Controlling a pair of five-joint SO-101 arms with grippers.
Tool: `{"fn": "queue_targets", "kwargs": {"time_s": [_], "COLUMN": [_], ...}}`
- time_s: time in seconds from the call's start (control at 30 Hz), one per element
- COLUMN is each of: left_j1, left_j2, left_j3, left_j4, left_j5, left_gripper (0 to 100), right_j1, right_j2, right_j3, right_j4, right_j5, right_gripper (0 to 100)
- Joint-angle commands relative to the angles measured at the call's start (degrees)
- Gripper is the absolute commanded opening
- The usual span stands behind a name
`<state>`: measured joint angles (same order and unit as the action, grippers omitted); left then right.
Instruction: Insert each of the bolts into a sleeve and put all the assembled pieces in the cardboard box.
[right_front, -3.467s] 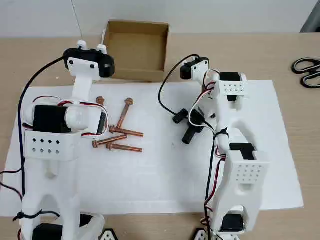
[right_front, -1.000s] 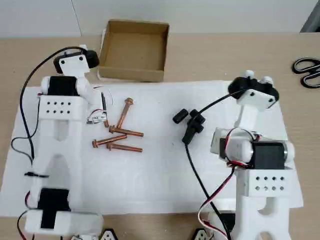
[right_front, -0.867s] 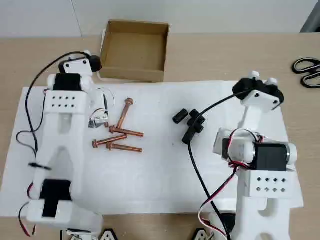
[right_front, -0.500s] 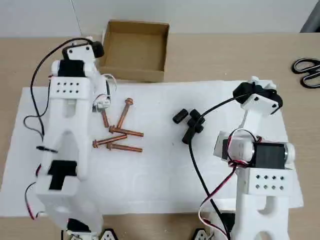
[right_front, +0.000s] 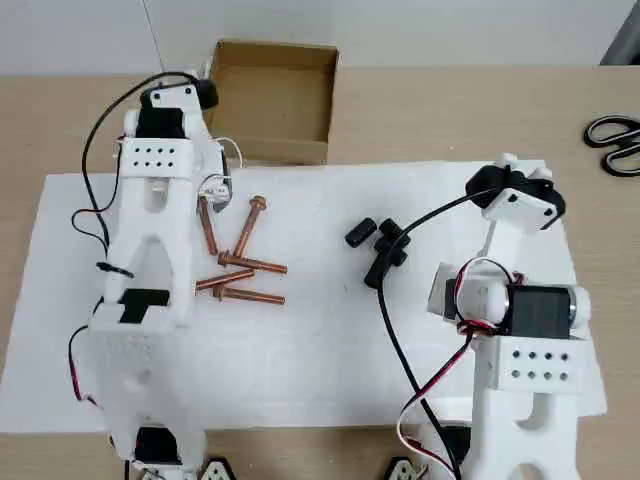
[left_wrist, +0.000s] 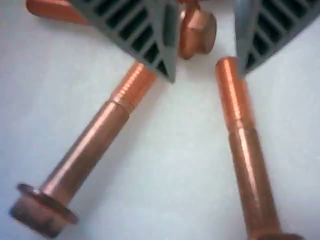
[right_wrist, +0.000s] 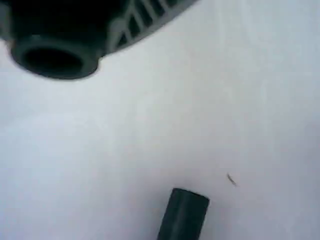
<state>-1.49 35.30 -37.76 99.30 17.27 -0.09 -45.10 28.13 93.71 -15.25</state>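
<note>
Bolts (right_front: 252, 264) lie clustered on the white paper (right_front: 330, 340) at left: rigid, copper-coloured, smooth-shanked, flange-headed. We judge them light and apt to roll, best pinched mid-shank. Our left gripper (left_wrist: 205, 50) gapes astride one head. Black tubular sleeves (right_front: 360, 232) sit centrally. Our right gripper (right_wrist: 107, 27) clenches a sleeve (right_wrist: 52, 57).

The long metal bolts (right_front: 252, 265) are shiny copper-orange. One black cylindrical sleeve (right_wrist: 52, 59) has a darker hollow end. The open cardboard box (right_front: 268, 150) is plain brown, the flat white sheet (right_front: 320, 350) unmarked, and the wooden table (right_front: 450, 110) pale tan. The left gripper (left_wrist: 205, 76) has dark grey fingers (left_wrist: 135, 25) patterned with parallel ribs. The white plastic arms (right_front: 155, 250) carry black motors.
</note>
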Motion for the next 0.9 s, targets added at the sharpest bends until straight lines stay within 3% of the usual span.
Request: {"fn": "queue_targets", "kwargs": {"time_s": [0.0,0.33,0.87], "left_j1": [-0.53,-7.21,-4.04], "left_j2": [1.76,8.0,8.53], "left_j3": [-4.53,-10.95,-10.95], "left_j4": [1.05,1.05,-0.44], "left_j5": [-0.44,-0.62,-2.29], "left_gripper": [8,11,11], "right_j1": [0.48,0.48,0.48], "right_j2": [-0.92,-0.57,-0.57], "right_j3": [-0.26,-0.26,-0.18], "right_j4": [0.13,-0.13,-0.22], "right_j5": [-0.26,-0.26,-0.26], "right_gripper": [0.3,0.3,0.3]}}
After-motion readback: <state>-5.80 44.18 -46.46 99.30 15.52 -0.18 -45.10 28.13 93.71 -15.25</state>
